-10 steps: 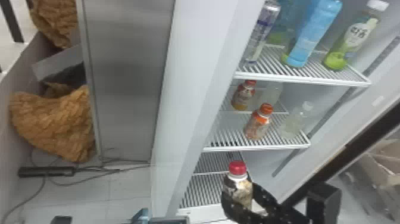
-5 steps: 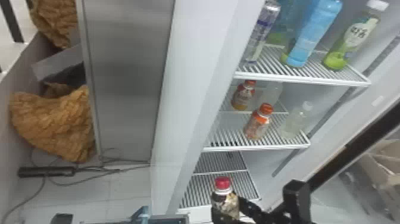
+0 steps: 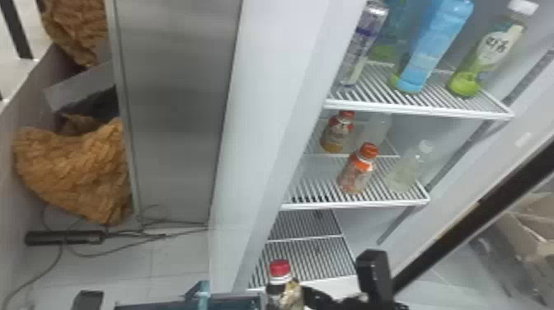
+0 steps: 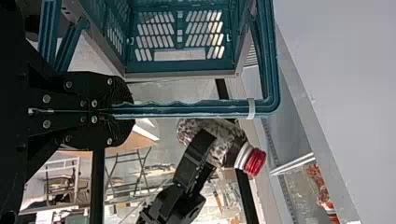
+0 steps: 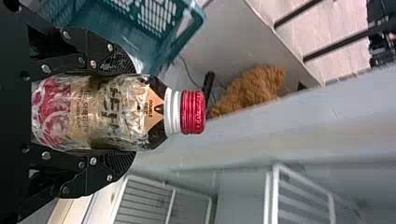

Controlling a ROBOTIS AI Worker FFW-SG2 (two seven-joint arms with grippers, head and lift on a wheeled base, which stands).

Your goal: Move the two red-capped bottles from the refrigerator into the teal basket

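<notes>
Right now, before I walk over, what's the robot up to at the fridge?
It's loading a basket. The left claw grips the teal basket by its handle; the right claw holds a red-capped bottle, off the shelves but not yet in the basket. Two orange-capped bottles stand on a fridge shelf.

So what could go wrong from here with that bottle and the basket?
The left end effector grips the teal basket by its handle, so a bump might set it swinging. The red-capped bottle could catch on the handle going in. Its wrapper looks crinkled, so it may slip in the right end effector.
</notes>
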